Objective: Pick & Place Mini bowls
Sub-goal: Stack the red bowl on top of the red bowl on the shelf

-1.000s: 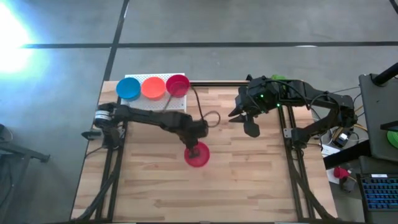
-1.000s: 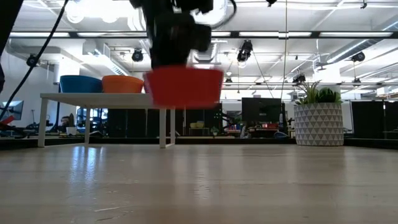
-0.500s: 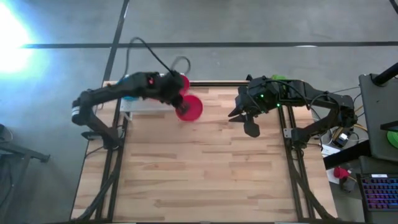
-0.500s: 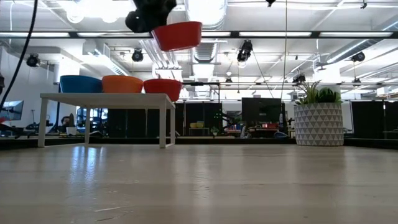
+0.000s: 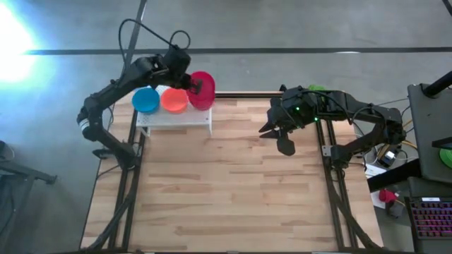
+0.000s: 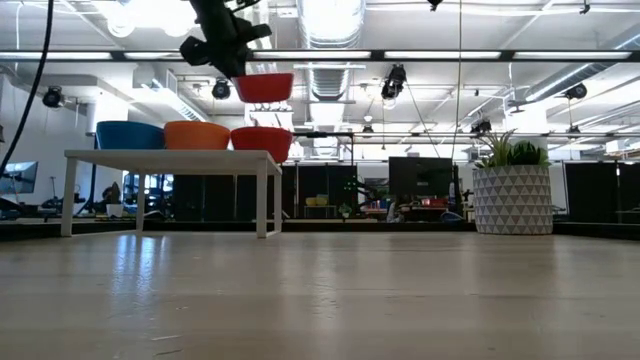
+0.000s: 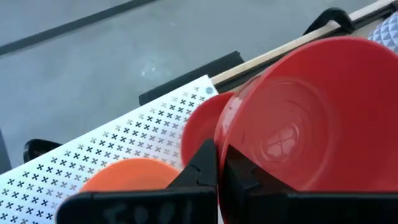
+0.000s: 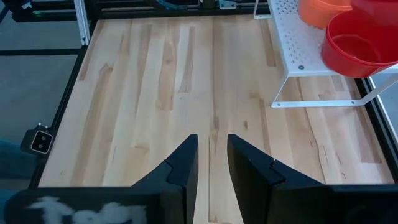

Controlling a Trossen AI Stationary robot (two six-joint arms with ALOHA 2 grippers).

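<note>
A white perforated shelf (image 5: 173,116) stands at the table's far left. On it sit a blue mini bowl (image 5: 146,99), an orange one (image 5: 174,100) and a red one (image 6: 262,142), each on its base. A second red mini bowl (image 6: 264,87) hangs just above the shelf's red one, with my left gripper (image 5: 192,86) shut on it. My right gripper (image 5: 284,147) hovers over the table's far right part, open, with nothing between its fingers (image 8: 189,155). My left gripper pinches the red bowl's wall at the rim (image 7: 219,144), one finger (image 7: 245,177) inside the bowl and one outside. The fingers slant down from the left and far side. The bowl is lifted clear, mouth up and about level, above the shelf's red bowl (image 7: 200,127).
A white patterned pot with a green plant (image 6: 512,195) stands at the far right. The wooden table top (image 5: 226,190) lies bare in the middle and near parts. Dark frame rails (image 5: 128,197) run along both sides.
My left gripper has carried the red bowl up from low over the table's middle toward the far left, turning as it went. The bowl now hangs over the shelf's right end, above the red bowl there. The grip stays shut.
</note>
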